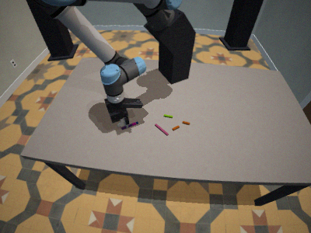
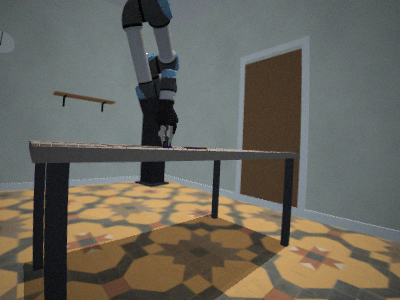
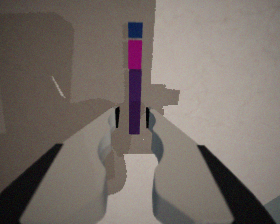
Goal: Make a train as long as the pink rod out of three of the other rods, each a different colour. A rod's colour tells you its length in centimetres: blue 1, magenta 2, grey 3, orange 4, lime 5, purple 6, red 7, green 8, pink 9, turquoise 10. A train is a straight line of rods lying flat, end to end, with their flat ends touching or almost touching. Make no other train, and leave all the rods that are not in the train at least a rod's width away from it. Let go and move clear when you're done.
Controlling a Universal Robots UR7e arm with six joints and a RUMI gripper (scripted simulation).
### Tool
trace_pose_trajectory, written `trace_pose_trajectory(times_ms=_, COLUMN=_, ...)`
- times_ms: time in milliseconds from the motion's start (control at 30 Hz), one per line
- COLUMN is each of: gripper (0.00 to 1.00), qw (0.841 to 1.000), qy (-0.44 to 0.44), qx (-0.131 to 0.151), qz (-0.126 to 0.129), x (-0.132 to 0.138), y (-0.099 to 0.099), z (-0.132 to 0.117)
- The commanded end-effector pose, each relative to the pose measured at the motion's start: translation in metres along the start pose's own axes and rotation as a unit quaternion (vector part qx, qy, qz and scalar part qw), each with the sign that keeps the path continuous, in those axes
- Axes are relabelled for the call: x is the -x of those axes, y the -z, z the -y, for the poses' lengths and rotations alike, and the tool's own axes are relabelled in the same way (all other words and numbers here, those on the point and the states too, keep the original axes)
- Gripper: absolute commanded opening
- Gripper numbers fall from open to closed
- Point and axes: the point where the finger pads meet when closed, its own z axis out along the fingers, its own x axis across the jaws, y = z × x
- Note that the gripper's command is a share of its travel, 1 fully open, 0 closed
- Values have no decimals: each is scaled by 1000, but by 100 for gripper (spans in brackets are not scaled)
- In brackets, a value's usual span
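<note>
A purple rod (image 3: 134, 95), a magenta rod (image 3: 135, 54) and a blue rod (image 3: 135, 30) lie flat in one straight line. Purple and magenta touch end to end; a very thin gap shows between magenta and blue. My gripper (image 3: 132, 108) (image 1: 124, 123) (image 2: 166, 142) is open, its fingertips low on either side of the purple rod near its free end, with a gap on each side. The pink rod (image 1: 162, 130) lies apart, to the right of the line in the top view.
A lime rod (image 1: 168, 116) and two orange rods, one (image 1: 176, 128) nearer the pink rod and one (image 1: 186, 123) farther right, lie separately on the table (image 1: 233, 147). They are well away from the line of three. The arm's shadow covers the table around the gripper.
</note>
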Motion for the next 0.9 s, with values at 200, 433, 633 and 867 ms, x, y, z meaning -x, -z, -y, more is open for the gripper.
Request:
trace_pose_trajectory(times_ms=200, gripper=14, qw=1000, qy=1, qx=0, qz=-1, x=-2, y=47, z=1)
trace_pose_trajectory(times_ms=433, gripper=14, qw=1000, qy=1, qx=0, qz=-1, x=-1, y=74, z=1)
trace_pose_trajectory(times_ms=633, gripper=14, qw=1000, qy=1, qx=0, qz=-1, x=-1, y=82, z=1)
trace_pose_trajectory(times_ms=867, gripper=100, qw=1000, qy=1, qx=1, qz=-1, x=-1, y=82, z=0)
